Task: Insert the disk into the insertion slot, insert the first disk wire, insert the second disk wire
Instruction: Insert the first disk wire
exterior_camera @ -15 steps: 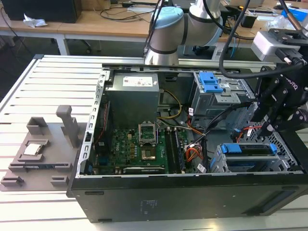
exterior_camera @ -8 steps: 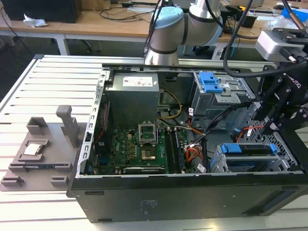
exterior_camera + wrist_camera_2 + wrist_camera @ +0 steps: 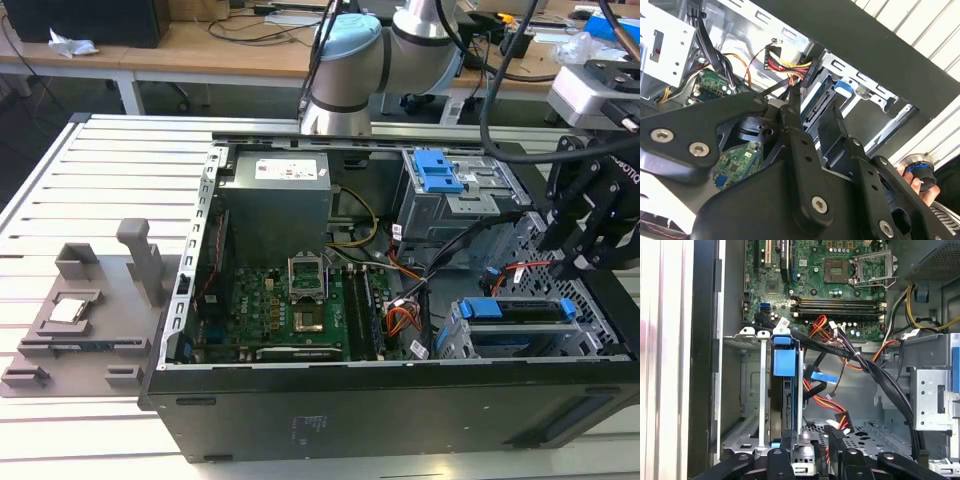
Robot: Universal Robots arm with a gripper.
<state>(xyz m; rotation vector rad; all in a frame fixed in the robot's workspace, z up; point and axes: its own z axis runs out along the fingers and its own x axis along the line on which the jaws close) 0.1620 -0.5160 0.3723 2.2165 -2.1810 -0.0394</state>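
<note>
Disk: the disk (image 3: 500, 309) stands on edge at about 4 o'clock inside the open case (image 3: 400, 410) in the exterior view. It sits down in the insertion slot (image 3: 452, 342), and to my eye it is fully home, with its connector end turned toward the loose cables.
Look: a silver-grey body seen edge-on, framed in bright blue, with a blue pull tab (image 3: 785, 362) in the first wrist view.
Slot: grey perforated sheet metal, close around the drive, keeping it upright.
Wire: a plug on red, yellow and black leads (image 3: 790, 64) lies just beside the drive's connector end and looks unplugged.
Gripper: the gripper (image 3: 572, 265) is at 1 o'clock of the disk, pointing almost straight down. Its jaws are narrowly apart, with nothing clearly clamped.
Around: the motherboard (image 3: 290, 310) is at 9 o'clock of the disk, and the taller bay (image 3: 470, 200) is at 11 o'clock.
</note>
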